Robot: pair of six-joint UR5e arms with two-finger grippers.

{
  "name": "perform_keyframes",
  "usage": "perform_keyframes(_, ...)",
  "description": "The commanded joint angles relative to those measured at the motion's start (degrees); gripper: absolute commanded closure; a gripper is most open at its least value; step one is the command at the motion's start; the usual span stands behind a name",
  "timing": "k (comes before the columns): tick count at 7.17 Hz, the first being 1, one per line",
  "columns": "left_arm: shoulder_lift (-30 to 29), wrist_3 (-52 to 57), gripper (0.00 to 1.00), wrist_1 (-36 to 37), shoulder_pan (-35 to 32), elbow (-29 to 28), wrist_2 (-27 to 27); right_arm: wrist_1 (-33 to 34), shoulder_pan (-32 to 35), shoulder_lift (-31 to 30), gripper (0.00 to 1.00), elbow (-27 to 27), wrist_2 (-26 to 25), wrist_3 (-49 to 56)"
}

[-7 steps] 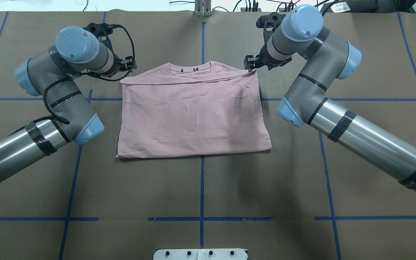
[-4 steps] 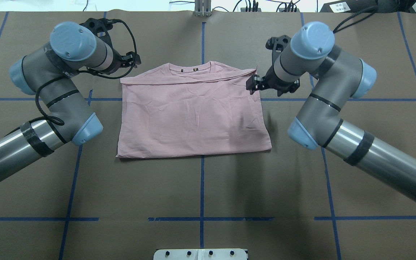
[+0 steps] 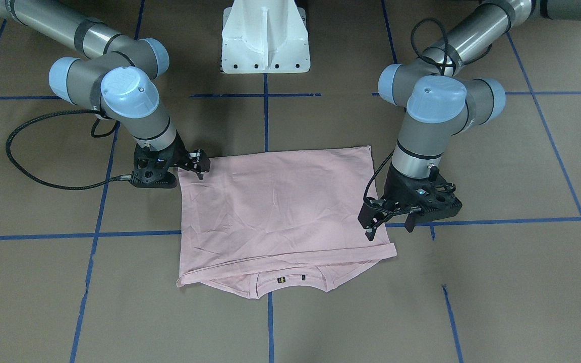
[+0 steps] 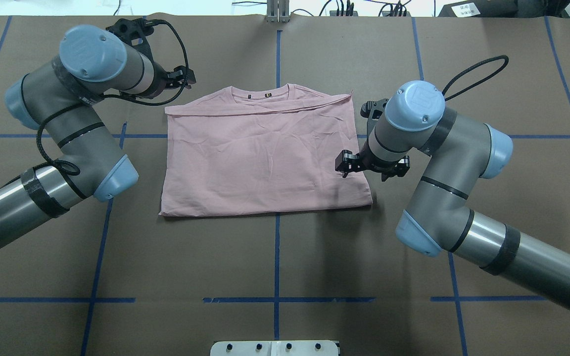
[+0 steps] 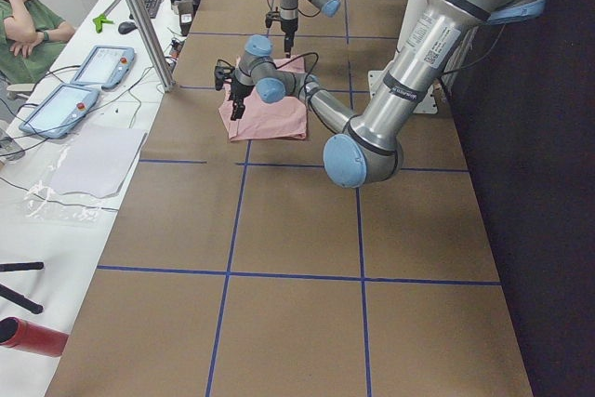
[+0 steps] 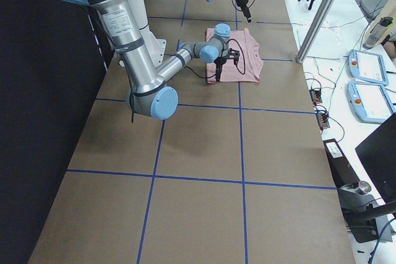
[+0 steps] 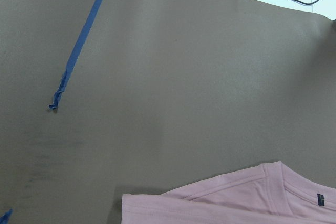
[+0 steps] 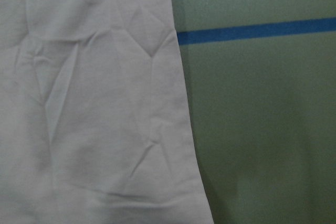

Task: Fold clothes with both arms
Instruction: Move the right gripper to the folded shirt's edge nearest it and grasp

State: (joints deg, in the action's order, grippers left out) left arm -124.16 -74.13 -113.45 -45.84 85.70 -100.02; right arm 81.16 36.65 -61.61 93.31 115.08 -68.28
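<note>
You have a brown paper-covered table [image 4: 191, 257] gridded with blue tape lines [image 4: 276, 247], with a white side bench [image 5: 37, 239] beyond it. The folded pale pink T-shirt [image 4: 265, 158] lies at centre, collar at 12 o'clock, its label [image 3: 281, 278] unreadable. The left black two-finger gripper [image 3: 389, 231] gapes empty at 11; the right black two-finger gripper [image 3: 200, 169], parted and empty, is at 3.

The table [image 4: 191, 257] is covered in plain brown paper with a grid of blue tape lines [image 4: 276, 247] stuck on it. A folded pink T-shirt [image 4: 265, 153] lies flat in the middle, and a white base [image 3: 265, 38] sits at the robot's edge.
</note>
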Motion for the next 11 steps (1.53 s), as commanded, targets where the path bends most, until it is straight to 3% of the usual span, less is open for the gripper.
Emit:
perform_keyframes(1,0.1,-1.5,0.00,1.5,0.2,2.1,0.0,0.1,-1.2,-1.1,0.01,0.1,0.3,-0.1)
perform_keyframes(2,0.1,-1.5,0.00,3.6,0.3,3.6,0.0,0.1,-1.5,-1.1,0.03,0.1,0.5,-0.1)
perform_keyframes(3,0.2,-1.5,0.00,3.7,0.3,3.9,0.0,0.0,-1.8,-1.1,0.15,-0.1,0.6,0.0)
perform_keyframes(4,0.2,-1.5,0.00,3.7,0.3,3.9,0.0,0.0,-1.9,-1.1,0.39,-0.2,0.7,0.3)
perform_keyframes(6,0.3,-1.4,0.00,3.7,0.4,3.9,0.0,-0.5,-2.2,-1.8,0.98,-0.4,0.8,1.0)
perform_keyframes(9,0.3,-1.3,0.00,3.6,0.5,3.9,0.0,-0.5,-2.2,-1.7,1.00,0.0,0.9,1.0)
perform_keyframes(11,0.2,-1.2,0.00,3.6,0.5,3.9,0.1,0.0,-1.8,-3.6,1.00,3.2,0.9,1.0)
